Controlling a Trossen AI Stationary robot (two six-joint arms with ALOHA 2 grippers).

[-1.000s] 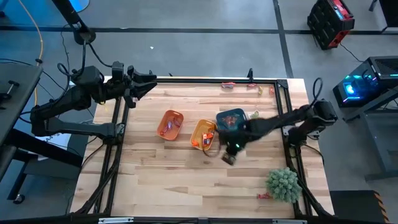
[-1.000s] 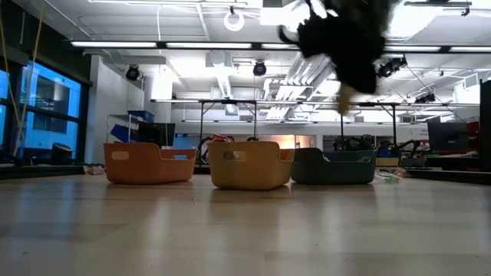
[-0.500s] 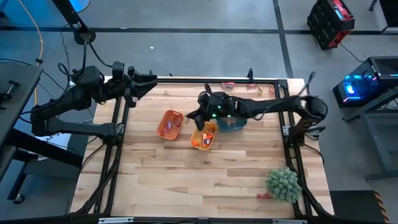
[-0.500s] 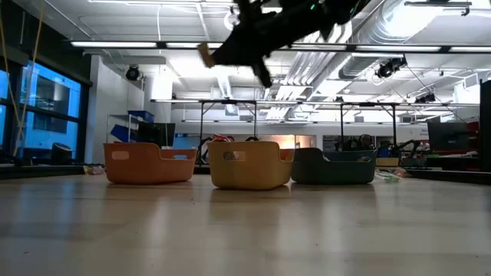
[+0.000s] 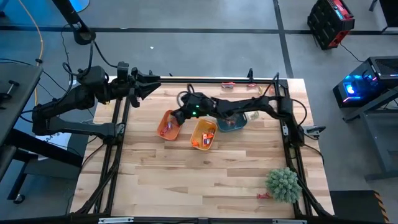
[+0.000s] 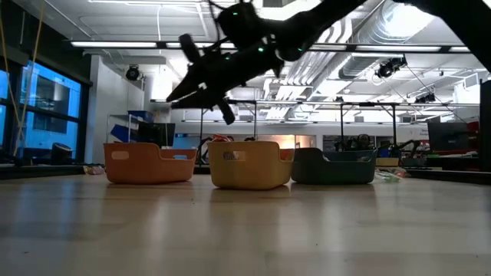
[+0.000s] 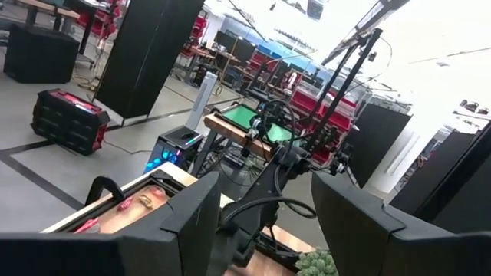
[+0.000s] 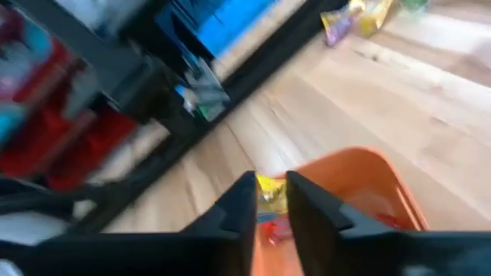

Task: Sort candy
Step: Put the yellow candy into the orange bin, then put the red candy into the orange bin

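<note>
The wooden table [image 5: 186, 180] is carrying three small bins in a row; the right arm [image 5: 261, 107] is stretching across it from the right side, and the left arm [image 5: 68, 106] is waiting at the table's far left corner, its hand [image 5: 149, 84] hanging just past the table's edge with its fingers [image 7: 192, 222] spread apart; the green spiky plant [image 5: 283, 184] is standing near the front right corner; the orange bin [image 5: 169, 125] is sitting leftmost, the yellow-orange bin [image 5: 204, 134] just beside it in the middle, and the blue bin [image 5: 231, 122] to the right, partly hidden beneath the right arm; the right hand [image 5: 181, 114] is hovering over the orange bin, well above its rim in the low view, and its two fingers [image 8: 238, 207] are standing slightly apart with a yellow-wrapped candy [image 8: 270, 193] showing between them; whether the fingers are pinching that sweet I cannot tell; red and orange candy [image 5: 166, 128] is lying inside the orange bin, more candy [image 5: 205, 138] is lying in the yellow-orange bin, a few wrapped pieces [image 5: 229, 86] are lying loose along the table's far edge, and one red piece [image 5: 263, 196] is lying beside the plant.
</note>
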